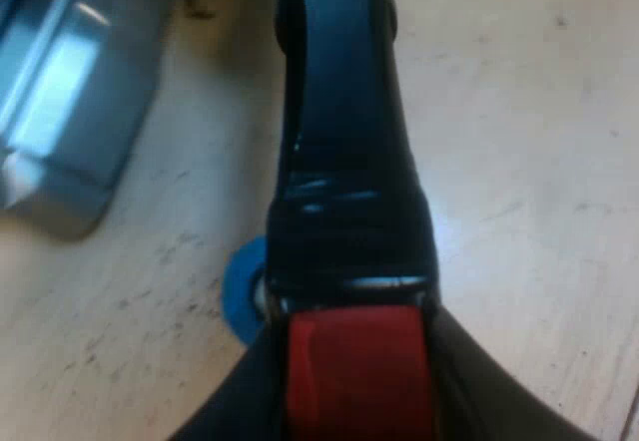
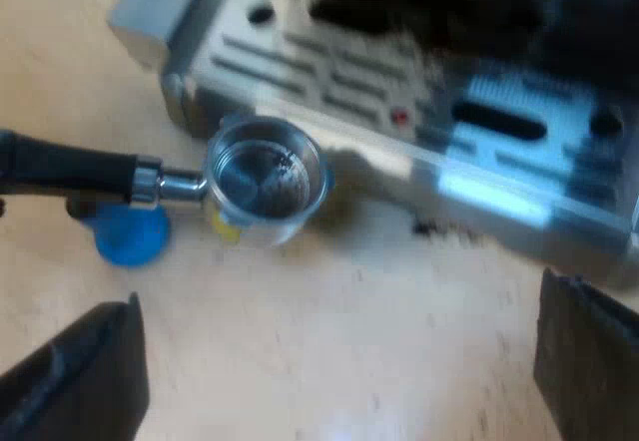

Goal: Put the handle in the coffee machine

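The metal holder's dark handle (image 1: 344,142) runs straight out from my left gripper (image 1: 349,366), which is shut on its red end (image 1: 354,371). In the right wrist view the holder's round metal basket (image 2: 265,177) hangs just in front of the espresso machine's slotted drip tray (image 2: 399,92), its handle (image 2: 70,167) pointing away from the machine. My right gripper (image 2: 339,361) hovers over the wooden table short of the machine, its black fingers (image 2: 80,381) wide apart and holding nothing.
A blue tamper (image 2: 130,236) stands on the table under the holder's handle, and its edge (image 1: 240,291) peeks out beside the handle. The machine's metal base (image 1: 60,102) lies close by. Bare wooden tabletop (image 2: 349,311) stretches between my right gripper and the machine.
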